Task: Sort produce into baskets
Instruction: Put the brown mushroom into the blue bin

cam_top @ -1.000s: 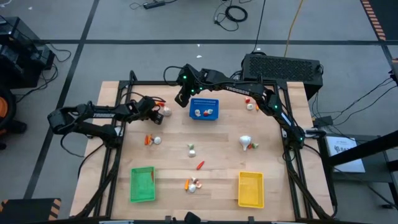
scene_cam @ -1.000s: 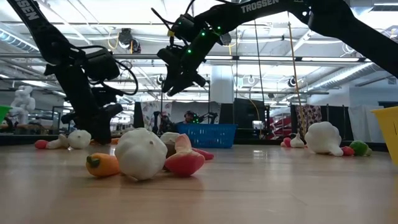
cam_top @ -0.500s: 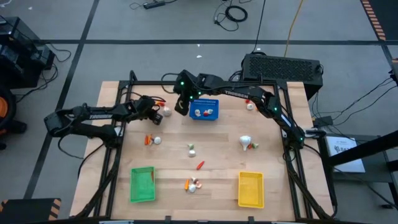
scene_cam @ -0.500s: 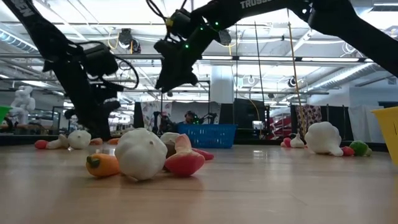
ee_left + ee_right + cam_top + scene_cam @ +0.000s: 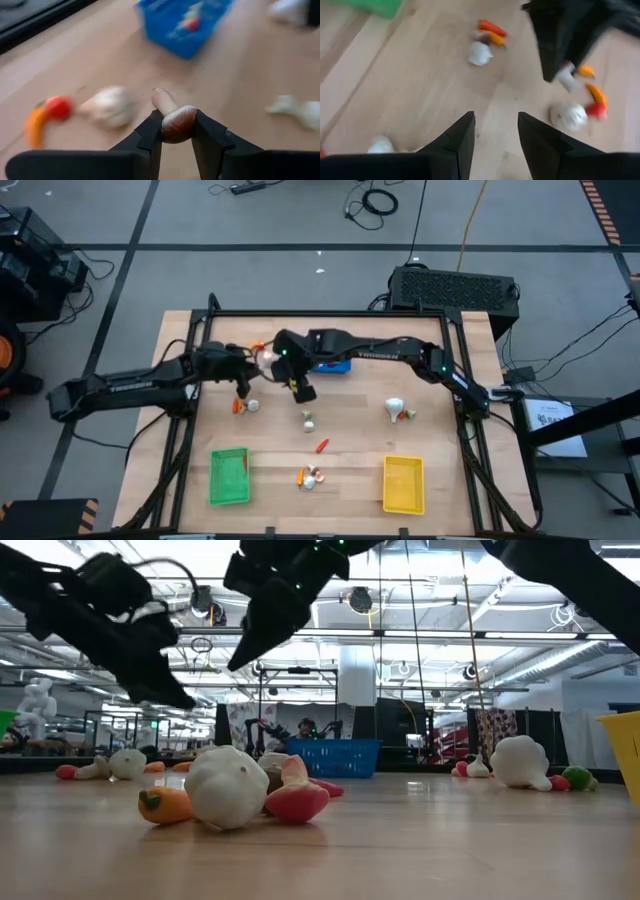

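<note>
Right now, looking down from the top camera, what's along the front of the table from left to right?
green basket → little orange and white produce pile → yellow basket

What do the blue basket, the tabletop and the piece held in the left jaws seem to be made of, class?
Blue basket: likely moulded plastic, with perforated walls and uniform colour.
Tabletop: pale wood, with visible plank lines and a matte finish.
Held piece: a tan-and-brown mushroom shape with a smooth, slightly glossy cap; probably plastic or rubber, though that is uncertain.
</note>
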Robot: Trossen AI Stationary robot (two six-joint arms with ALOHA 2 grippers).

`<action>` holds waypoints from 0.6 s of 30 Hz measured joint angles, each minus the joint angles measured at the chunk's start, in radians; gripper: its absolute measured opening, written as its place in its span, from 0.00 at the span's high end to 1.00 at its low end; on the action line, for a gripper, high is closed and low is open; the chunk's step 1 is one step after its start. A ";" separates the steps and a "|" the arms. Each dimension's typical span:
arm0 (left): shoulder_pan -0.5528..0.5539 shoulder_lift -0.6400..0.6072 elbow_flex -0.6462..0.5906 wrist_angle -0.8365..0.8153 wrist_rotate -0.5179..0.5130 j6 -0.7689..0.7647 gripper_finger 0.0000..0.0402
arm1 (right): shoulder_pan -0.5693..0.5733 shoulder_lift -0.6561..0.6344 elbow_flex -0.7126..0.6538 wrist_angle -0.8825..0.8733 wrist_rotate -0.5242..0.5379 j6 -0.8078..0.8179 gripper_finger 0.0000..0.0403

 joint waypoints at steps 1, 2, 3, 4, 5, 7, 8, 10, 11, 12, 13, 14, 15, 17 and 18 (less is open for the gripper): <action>-0.006 -0.018 -0.007 0.029 0.042 0.013 0.77 | 0.012 0.000 0.000 0.000 0.001 -0.019 0.65; -0.013 -0.032 -0.010 0.048 0.085 0.028 0.77 | 0.023 0.000 0.000 0.003 0.006 -0.032 0.65; -0.021 -0.043 -0.010 0.061 0.126 0.035 0.77 | 0.033 0.000 0.000 0.009 0.019 -0.041 0.65; -0.031 -0.051 -0.010 0.070 0.168 0.041 0.77 | 0.045 0.000 0.000 0.018 0.044 -0.050 0.65; -0.041 -0.056 -0.010 0.073 0.200 0.054 0.77 | 0.057 0.000 0.000 0.025 0.081 -0.064 0.65; -0.064 -0.057 -0.011 0.072 0.238 0.066 0.77 | 0.077 0.000 0.000 0.046 0.170 -0.099 0.65; -0.077 -0.057 -0.011 0.071 0.244 0.076 0.77 | 0.088 0.000 0.000 0.062 0.211 -0.118 0.65; -0.098 -0.056 -0.011 0.073 0.244 0.096 0.77 | 0.106 0.000 0.000 0.104 0.260 -0.154 0.65; -0.107 -0.056 -0.011 0.073 0.244 0.106 0.77 | 0.113 0.000 0.000 0.124 0.270 -0.168 0.65; -0.114 -0.056 -0.011 0.075 0.244 0.106 0.77 | 0.122 0.000 0.000 0.142 0.270 -0.175 0.65; -0.119 -0.056 -0.011 0.080 0.244 0.107 0.77 | 0.129 0.000 0.000 0.159 0.268 -0.179 0.65; -0.122 -0.056 -0.011 0.088 0.244 0.107 0.77 | 0.136 0.000 0.000 0.174 0.267 -0.182 0.65; -0.126 -0.056 -0.012 0.099 0.244 0.107 0.77 | 0.141 0.000 0.000 0.185 0.267 -0.185 0.65; -0.129 -0.056 -0.011 0.122 0.244 0.108 0.77 | 0.150 0.000 0.000 0.193 0.263 -0.198 0.65; -0.131 -0.056 -0.011 0.132 0.244 0.109 0.77 | 0.152 0.000 0.000 0.190 0.263 -0.202 0.65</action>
